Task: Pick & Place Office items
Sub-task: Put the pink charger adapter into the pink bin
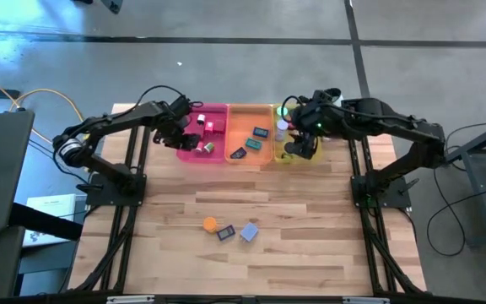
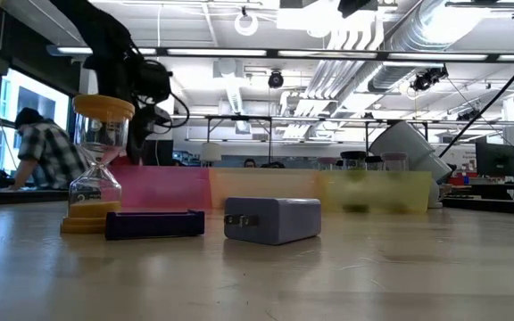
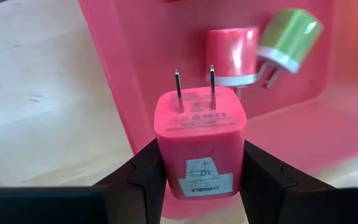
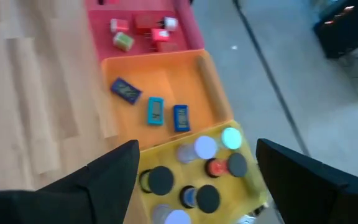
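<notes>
The left claw [image 3: 201,180] has its 2 fingers closed about halfway onto a pink charger [image 3: 199,140], squeezing its 2 flat sides with the prongs pointing away from the wrist. In the high view this claw [image 1: 178,128] hangs at the outer edge of the pink tray [image 1: 213,156], and the left wrist view puts the charger at the tray's rim rather than over its middle, so the step in hand looks like the drop-off.

To do it well, the arm should carry the charger further in over the tray floor, clear of the wall, before letting go. A red charger [image 3: 232,56] and a green charger [image 3: 289,38] already lie further in, so a low, gentle release onto bare floor just short of them would stop the piece bouncing or knocking them.

The right claw [image 4: 194,180] waits wide open and empty above the yellow tray [image 4: 244,180], where several hourglasses sit; the orange tray [image 4: 207,81] beside it holds 3 flat rectangles.

On the worktop [image 1: 310,245], well apart from the trays, an hourglass [image 2: 96,169], a dark flat piece [image 2: 154,224] and a lavender charger [image 2: 273,219] are not yet sorted.
</notes>
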`<state>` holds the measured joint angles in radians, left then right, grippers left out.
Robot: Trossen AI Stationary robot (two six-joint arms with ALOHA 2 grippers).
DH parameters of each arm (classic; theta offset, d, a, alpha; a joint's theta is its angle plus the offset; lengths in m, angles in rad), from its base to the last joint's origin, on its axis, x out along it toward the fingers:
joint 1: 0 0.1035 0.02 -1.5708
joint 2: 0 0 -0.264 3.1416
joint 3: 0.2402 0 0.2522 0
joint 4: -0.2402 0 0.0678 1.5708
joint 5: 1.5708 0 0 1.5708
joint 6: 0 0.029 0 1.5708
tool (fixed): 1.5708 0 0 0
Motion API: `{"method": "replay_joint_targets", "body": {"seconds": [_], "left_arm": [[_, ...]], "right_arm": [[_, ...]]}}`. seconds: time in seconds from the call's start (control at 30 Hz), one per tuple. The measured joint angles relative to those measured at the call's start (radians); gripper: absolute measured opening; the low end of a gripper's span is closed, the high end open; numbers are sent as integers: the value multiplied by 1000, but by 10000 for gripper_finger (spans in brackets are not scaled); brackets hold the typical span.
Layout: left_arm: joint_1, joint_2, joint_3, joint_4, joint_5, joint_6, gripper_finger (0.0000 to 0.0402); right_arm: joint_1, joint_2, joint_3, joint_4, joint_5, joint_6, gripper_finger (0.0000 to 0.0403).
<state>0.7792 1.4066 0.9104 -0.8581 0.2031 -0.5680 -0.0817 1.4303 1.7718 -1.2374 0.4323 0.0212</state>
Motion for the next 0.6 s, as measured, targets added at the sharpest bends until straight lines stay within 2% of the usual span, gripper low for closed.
{"method": "replay_joint_targets", "body": {"seconds": [0.2, 0.4, 0.6], "left_arm": [[0, 85, 0, 3, 0, 30, 151], [0, 146, 0, 2, 0, 45, 158], [2, 151, 0, 11, 0, 45, 161]], "right_arm": [[1, 0, 0, 0, -73, 0, 312], [1, 0, 0, 0, -74, 0, 312], [1, 0, 0, 22, -74, -12, 312]]}}
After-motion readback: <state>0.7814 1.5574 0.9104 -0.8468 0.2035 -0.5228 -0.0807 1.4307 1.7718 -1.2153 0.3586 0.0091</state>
